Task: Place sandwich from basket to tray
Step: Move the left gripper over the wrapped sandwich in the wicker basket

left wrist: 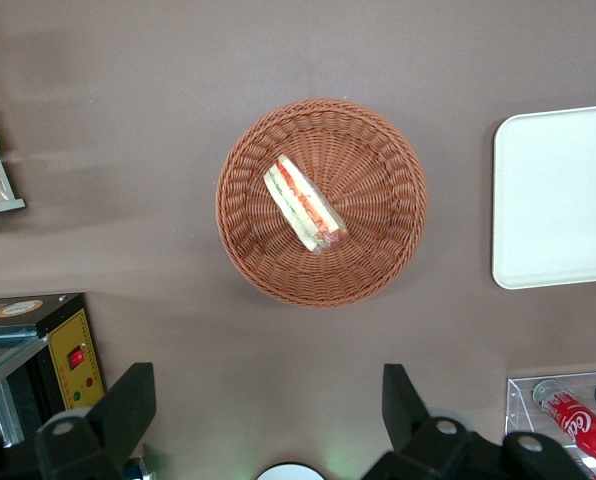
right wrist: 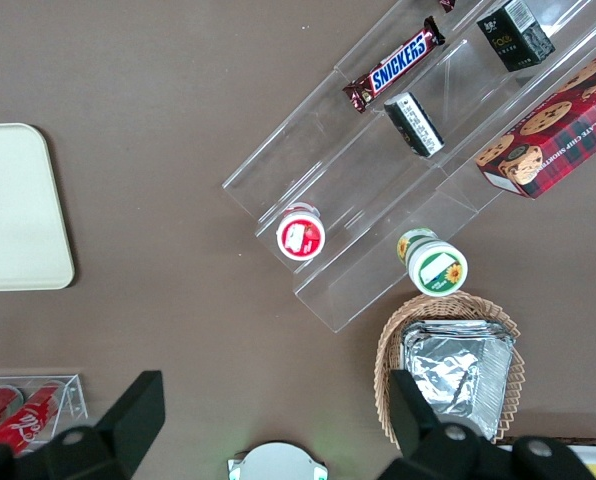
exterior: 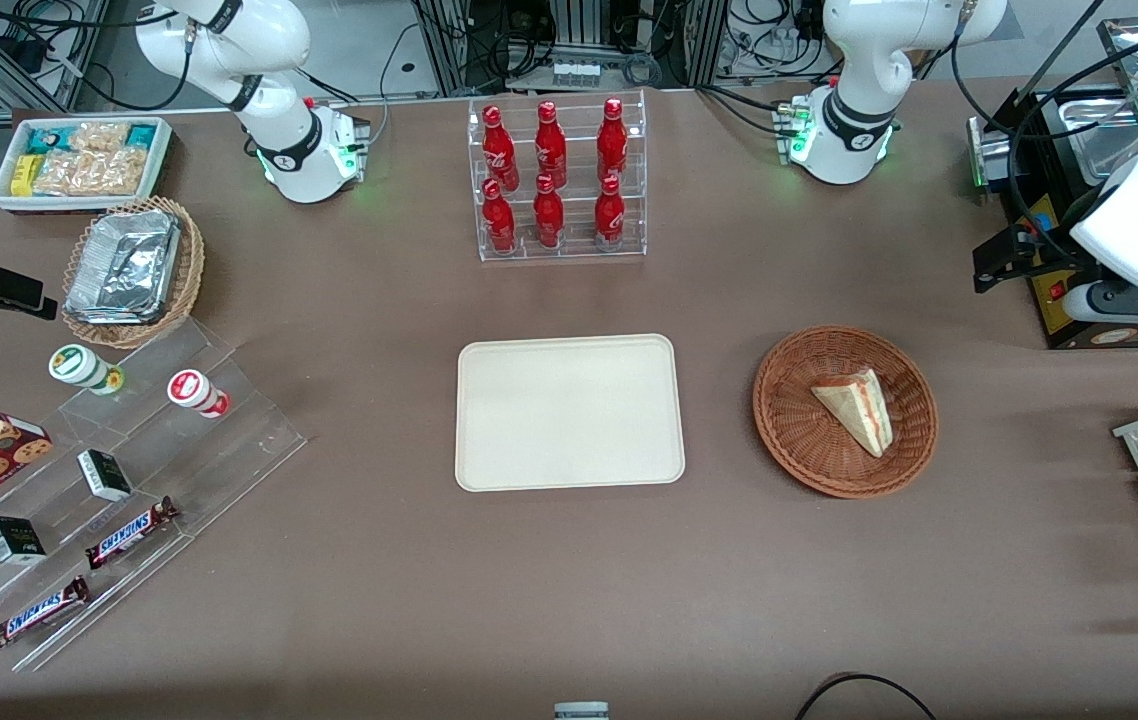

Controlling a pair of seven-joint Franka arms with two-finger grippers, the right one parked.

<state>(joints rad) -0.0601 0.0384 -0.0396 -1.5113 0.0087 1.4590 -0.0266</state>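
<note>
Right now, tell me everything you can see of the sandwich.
The sandwich is a small triangular wedge of pale tan bread with red and light green filling along its cut edge. It lies alone in the round reddish-brown wicker basket, resting on the weave, its tip pointing nearer the front camera. Nothing else touches it. The cream tray beside the basket holds nothing. The left gripper hangs well above, jaws open, toward the working arm's end of the table.
</note>
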